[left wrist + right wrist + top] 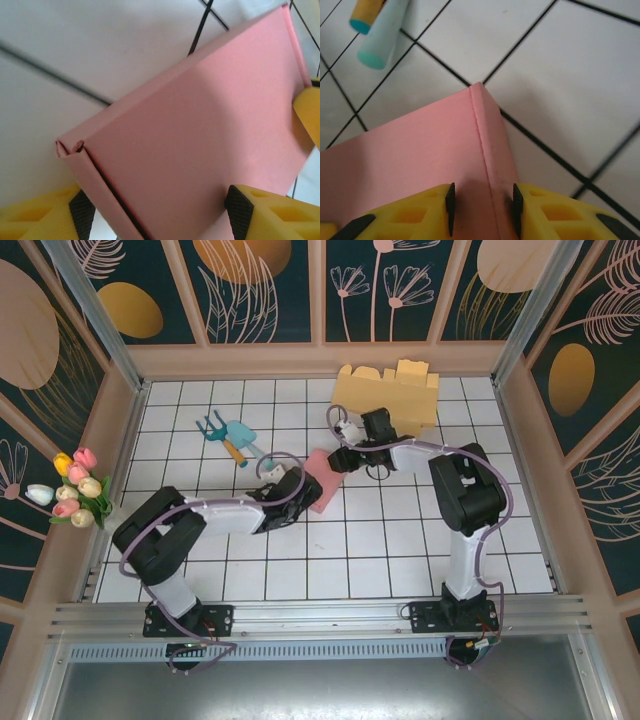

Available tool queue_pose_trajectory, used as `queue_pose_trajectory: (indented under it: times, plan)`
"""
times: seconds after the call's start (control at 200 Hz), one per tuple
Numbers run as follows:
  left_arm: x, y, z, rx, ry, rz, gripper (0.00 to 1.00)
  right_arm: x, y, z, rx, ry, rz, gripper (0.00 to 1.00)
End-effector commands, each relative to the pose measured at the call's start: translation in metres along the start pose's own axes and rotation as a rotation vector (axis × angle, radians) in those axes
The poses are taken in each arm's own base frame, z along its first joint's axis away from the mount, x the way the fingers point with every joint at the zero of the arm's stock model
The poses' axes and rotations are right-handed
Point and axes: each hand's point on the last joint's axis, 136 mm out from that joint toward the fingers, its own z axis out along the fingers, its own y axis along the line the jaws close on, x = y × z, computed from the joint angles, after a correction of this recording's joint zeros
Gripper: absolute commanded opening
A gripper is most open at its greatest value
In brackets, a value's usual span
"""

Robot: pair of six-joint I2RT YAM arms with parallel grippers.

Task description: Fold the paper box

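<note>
The pink paper box (325, 492) lies flat on the tiled table, mid-scene, with both arms meeting over it. My left gripper (298, 492) reaches in from the left. In the left wrist view its black pads (82, 215) sit against opposite sides of the box (200, 125), shut on it across a corner, beside a folded side flap. My right gripper (345, 458) comes from the far right end. Its jaws (482, 207) stand narrow astride the folded corner edge of the box (410, 160), pinching it. One yellow right finger (307, 115) shows at the box's far edge.
A larger pale yellow paper box (390, 395) stands at the back wall. Teal and orange garden tools (232, 438) lie left of the pink box, their handles (380, 35) close to its corner. Tulips (78, 488) lean on the left wall.
</note>
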Motion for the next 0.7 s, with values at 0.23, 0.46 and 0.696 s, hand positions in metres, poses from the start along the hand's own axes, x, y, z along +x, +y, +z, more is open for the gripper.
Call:
queue_pose_trajectory:
  times: [0.23, 0.46, 0.696]
  plan:
    - [-0.085, -0.088, 0.032, 0.107, -0.095, 0.283, 0.71, -0.040, 0.012, -0.011, -0.003, -0.184, 0.118, 0.37]
    - [-0.133, -0.087, 0.066, 0.003, -0.117, 0.333, 0.72, -0.068, -0.007, -0.004, 0.055, -0.272, 0.171, 0.37]
    - [-0.165, -0.051, 0.091, -0.101, -0.125, 0.311, 0.72, -0.076, -0.009, 0.024, 0.036, -0.246, 0.175, 0.37]
